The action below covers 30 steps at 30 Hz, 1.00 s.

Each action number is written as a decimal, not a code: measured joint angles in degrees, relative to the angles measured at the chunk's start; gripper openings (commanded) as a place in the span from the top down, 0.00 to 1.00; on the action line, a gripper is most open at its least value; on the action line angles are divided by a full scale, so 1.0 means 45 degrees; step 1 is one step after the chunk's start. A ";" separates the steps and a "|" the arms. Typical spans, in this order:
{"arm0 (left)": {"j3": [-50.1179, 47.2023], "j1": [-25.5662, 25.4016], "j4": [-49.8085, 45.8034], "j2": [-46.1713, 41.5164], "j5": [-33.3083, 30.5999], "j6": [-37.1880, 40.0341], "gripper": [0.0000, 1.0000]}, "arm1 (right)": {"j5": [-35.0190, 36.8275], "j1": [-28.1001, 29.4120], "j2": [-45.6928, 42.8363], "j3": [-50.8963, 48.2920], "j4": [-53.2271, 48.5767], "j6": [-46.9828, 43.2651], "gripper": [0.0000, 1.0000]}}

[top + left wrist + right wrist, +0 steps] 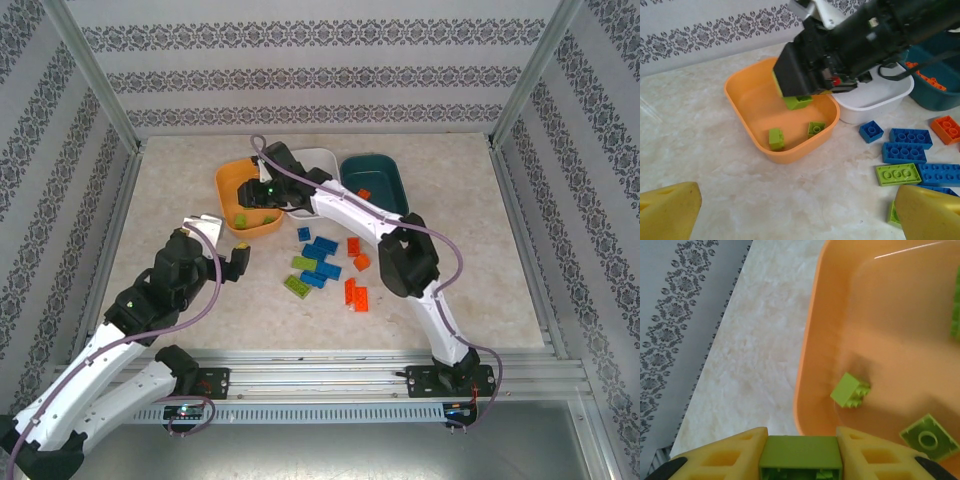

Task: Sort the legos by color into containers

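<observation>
My right gripper (268, 192) hangs over the orange tub (226, 186), shut on a lime green brick (801, 455) held between its yellow fingers (720, 460). From the left wrist view that brick (798, 101) sits under the black right gripper (805, 75), above the orange tub (757, 107). Three lime green bricks (775, 138) (816, 128) lie inside it. The white tub (322, 155) and the dark teal tub (392, 172) stand to the right. Loose blue (322, 250), green (297, 283) and orange-red (355, 293) legos lie mid-table. My left gripper (797, 215) is open over bare table, nothing between its fingers.
An orange-red brick (363, 193) lies in the teal tub. The right arm (350, 210) stretches across the white tub and above the loose bricks. Patterned walls with metal posts (95, 80) enclose the table; bare tabletop (480, 280) lies to the right.
</observation>
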 measured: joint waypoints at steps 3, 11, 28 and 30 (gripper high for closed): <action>0.0000 0.0000 0.0000 0.0078 0.0073 0.0000 0.00 | 0.0000 -0.0019 0.1005 0.1282 -0.0622 -0.0194 0.54; 0.0000 0.0000 0.0000 0.0325 0.0189 0.0005 0.00 | 0.0010 -0.0019 0.1394 0.1807 -0.1627 -0.0554 0.34; 0.0000 0.0000 0.0063 0.1161 0.3147 0.0015 0.00 | 0.1991 -0.0597 -1.1307 -1.1657 -0.0986 -0.0787 0.31; 0.0000 0.0000 0.0063 0.1535 0.3803 0.0044 0.00 | 0.2302 -0.0549 -1.2483 -1.3318 -0.1316 -0.0452 0.31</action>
